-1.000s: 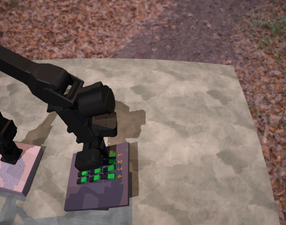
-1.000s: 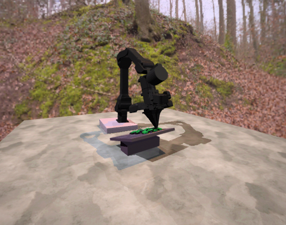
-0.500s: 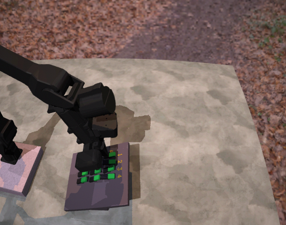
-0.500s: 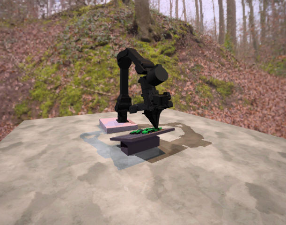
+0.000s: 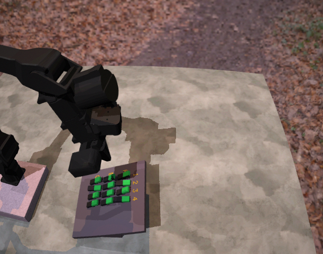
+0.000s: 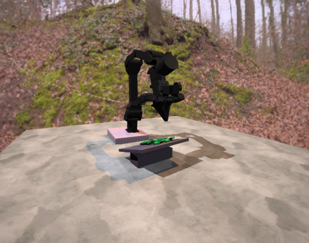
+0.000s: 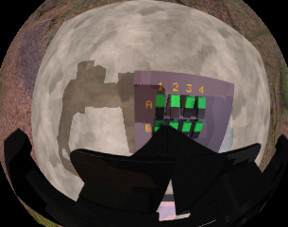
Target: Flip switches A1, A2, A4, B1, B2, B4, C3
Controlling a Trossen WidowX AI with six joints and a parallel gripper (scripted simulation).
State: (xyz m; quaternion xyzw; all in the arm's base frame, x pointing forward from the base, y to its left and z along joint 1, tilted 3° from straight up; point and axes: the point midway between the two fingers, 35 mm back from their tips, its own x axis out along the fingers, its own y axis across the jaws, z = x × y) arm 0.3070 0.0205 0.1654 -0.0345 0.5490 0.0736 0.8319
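Observation:
The dark panel (image 5: 139, 216) (image 6: 180, 141) (image 7: 224, 92) carries rows A, B and C of switches, each half green and half black. Switches A1 (image 5: 126, 174) (image 7: 160, 100), A2 (image 5: 126, 182) (image 7: 175, 100) and A4 (image 5: 125, 199) (image 7: 201, 102) show their green halves at the far side. B1 (image 5: 111, 177), B2 (image 5: 110, 184), B4 (image 5: 109, 200) and C3 (image 5: 95, 194) show in the top view. A2 and A4 look tilted differently from A1; the raised ends are hard to tell. My gripper (image 6: 166, 120) (image 7: 165, 130) is shut and empty, above the panel without touching it. It hides row C in the wrist view.
Switches A3 (image 5: 125, 190), B3 (image 5: 109, 192), C1 (image 5: 97, 179), C2 (image 5: 97, 187) and C4 (image 5: 94, 202) sit among the others. The panel slopes on a dark block (image 6: 154, 157). The arm's pinkish base slab (image 5: 37, 191) (image 6: 123, 138) is beside it. The arm's shadow crosses the panel.

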